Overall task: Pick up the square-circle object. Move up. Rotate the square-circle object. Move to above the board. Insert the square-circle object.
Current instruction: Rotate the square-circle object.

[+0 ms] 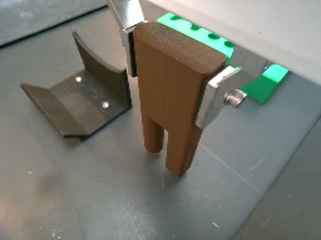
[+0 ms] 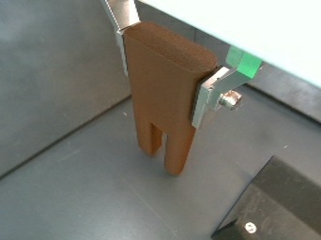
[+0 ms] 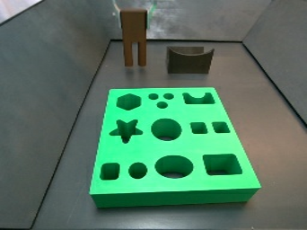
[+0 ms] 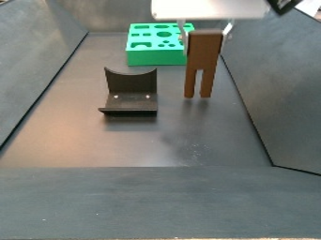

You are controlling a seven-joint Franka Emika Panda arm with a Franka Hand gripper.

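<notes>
The hand stands over the far end of the dark floor and is clamped on the square-circle object. In both wrist views its two flat silver fingers press against the narrow sides of the brown block's solid upper half, so the block fills the space between them.

The square-circle object hangs upright below the hand, its two prongs pointing down with the slot between them open. In a side view the block has its prong tips at or very near the floor; whether they touch it I cannot tell. In a side view it stands tall close to the back wall, and the hand itself is hardly visible there.

Just beside the hand, on the floor, sits a low dark grey-brown open holder with a curved upper edge, apart from the held piece. It shows in both side views too, resting flat and untouched.

The board lies flat on the floor, well apart from the hand, bright green with its star, hexagon, circle, square and oval holes all open. In a wrist view only a green edge of it peeks out behind the hand, and in a side view it sits beyond the held block.
</notes>
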